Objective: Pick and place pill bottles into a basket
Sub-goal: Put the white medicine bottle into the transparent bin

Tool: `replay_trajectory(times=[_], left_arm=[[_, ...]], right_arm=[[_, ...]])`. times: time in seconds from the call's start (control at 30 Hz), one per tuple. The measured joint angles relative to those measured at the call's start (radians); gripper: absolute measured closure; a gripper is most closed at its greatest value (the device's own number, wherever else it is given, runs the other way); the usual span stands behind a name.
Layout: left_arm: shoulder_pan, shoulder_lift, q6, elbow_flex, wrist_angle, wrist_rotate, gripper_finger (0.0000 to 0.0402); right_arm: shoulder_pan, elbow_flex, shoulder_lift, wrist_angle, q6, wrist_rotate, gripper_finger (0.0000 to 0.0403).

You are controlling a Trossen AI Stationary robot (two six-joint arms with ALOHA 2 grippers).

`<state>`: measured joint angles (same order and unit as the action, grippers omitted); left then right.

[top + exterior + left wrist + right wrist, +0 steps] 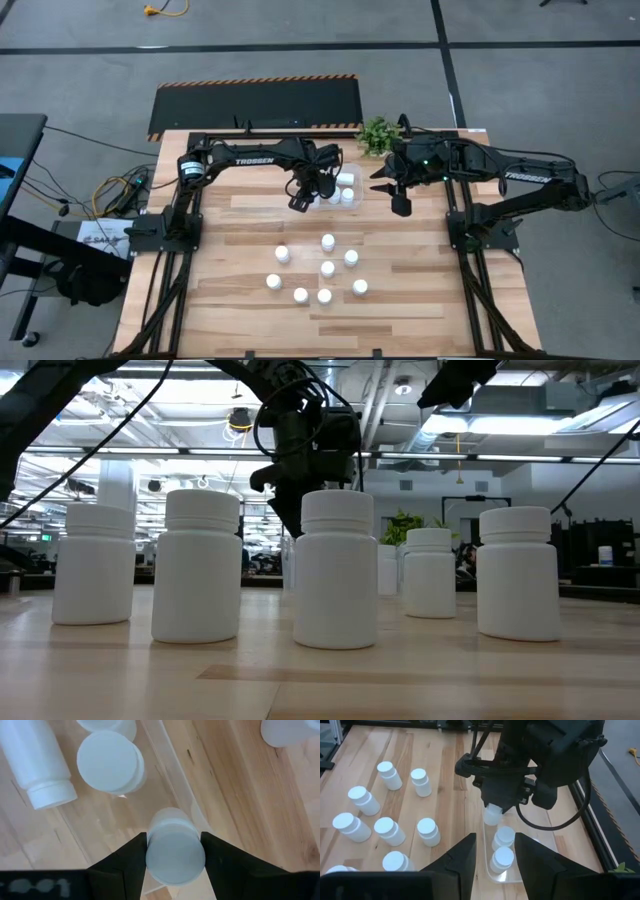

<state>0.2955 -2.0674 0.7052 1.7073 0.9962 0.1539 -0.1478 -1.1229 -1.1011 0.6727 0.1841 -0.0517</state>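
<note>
Several white pill bottles [328,268] stand upright on the wooden table's near half. The clear basket [322,200] lies at the far middle. It holds two upright bottles [504,836] and one lying on its side [37,765]. My left gripper [300,198] is shut on another bottle [492,814] over the basket's left wall [172,780]. My right gripper [400,205] hangs raised to the right of the basket, part open, with nothing in it. My left gripper pinches the bottle's cap end [175,851] between its two fingers [131,860], one on each side. The fingers come from above, pointing steeply down. The bottle hangs below them, slightly tilted and clear of the table, over the basket's rim; whether its bottom touches the rim I cannot tell.
A small green plant [377,133] stands at the table's far edge, right of the basket. A black mat [255,105] lies on the floor beyond the table. Bare wood shows on the table's left [230,220] and right [420,270] of the bottles.
</note>
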Motion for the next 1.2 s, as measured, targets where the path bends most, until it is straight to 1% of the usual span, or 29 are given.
replay_trajectory(times=[0.6, 0.97, 1.2], left_arm=[[0.0, 0.002, -0.009, 0.0, 0.0, 0.002, 0.0231], [0.0, 0.002, -0.013, 0.0, 0.0, -0.003, 0.0181], [0.0, 0.002, -0.014, 0.0, 0.002, -0.048, 0.0175]], right_arm=[[0.0, 0.0, 0.0, 0.0, 0.001, 0.0, 0.0276], [0.0, 0.0, 0.0, 0.0, 0.001, 0.0, 0.0276], [0.0, 0.0, 0.0, 0.0, 0.001, 0.0, 0.0276]])
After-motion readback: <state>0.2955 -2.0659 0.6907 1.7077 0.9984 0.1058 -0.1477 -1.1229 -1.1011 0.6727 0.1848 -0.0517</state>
